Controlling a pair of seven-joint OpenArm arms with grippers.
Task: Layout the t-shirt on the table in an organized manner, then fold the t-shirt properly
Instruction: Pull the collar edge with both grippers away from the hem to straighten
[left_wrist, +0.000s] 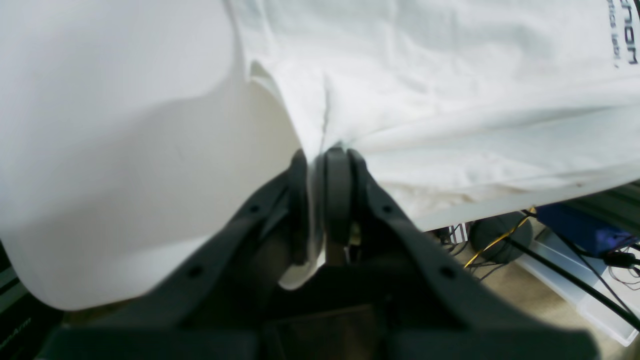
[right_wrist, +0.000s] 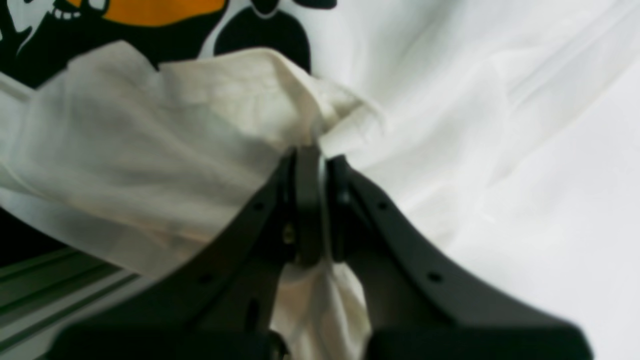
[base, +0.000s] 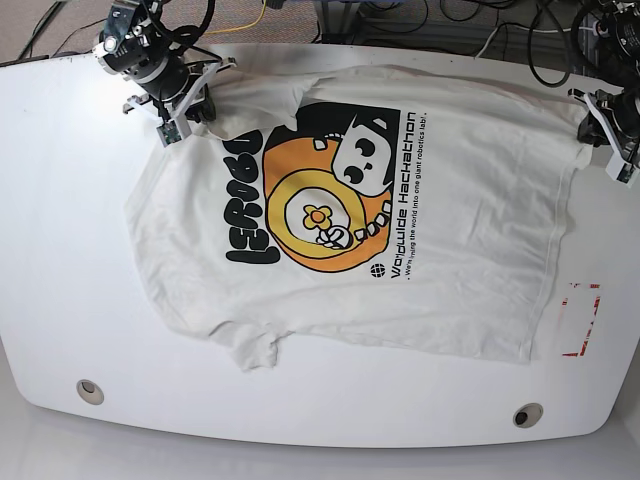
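The off-white t-shirt (base: 470, 230) lies spread on the white table (base: 60, 250), graphic side up, with its orange flower print (base: 320, 215) near the middle. At the far left, my right gripper (base: 198, 108) is shut on a bunched fold of the shirt by the sleeve. The right wrist view shows that gripper (right_wrist: 312, 155) pinching cream fabric (right_wrist: 150, 150). My left gripper (base: 588, 125) is shut on the shirt's far right corner. In the left wrist view, the left gripper (left_wrist: 327, 155) clamps a pulled-up ridge of the t-shirt (left_wrist: 450, 75) near the table's edge (left_wrist: 125, 175).
Two grey grommet holes (base: 90, 390) (base: 527, 414) sit along the near edge. A red-outlined tape mark (base: 582, 320) lies right of the shirt. Cables (base: 480, 25) run behind the table. Below the table edge are wires (left_wrist: 550, 265) and a blue box (left_wrist: 580, 225).
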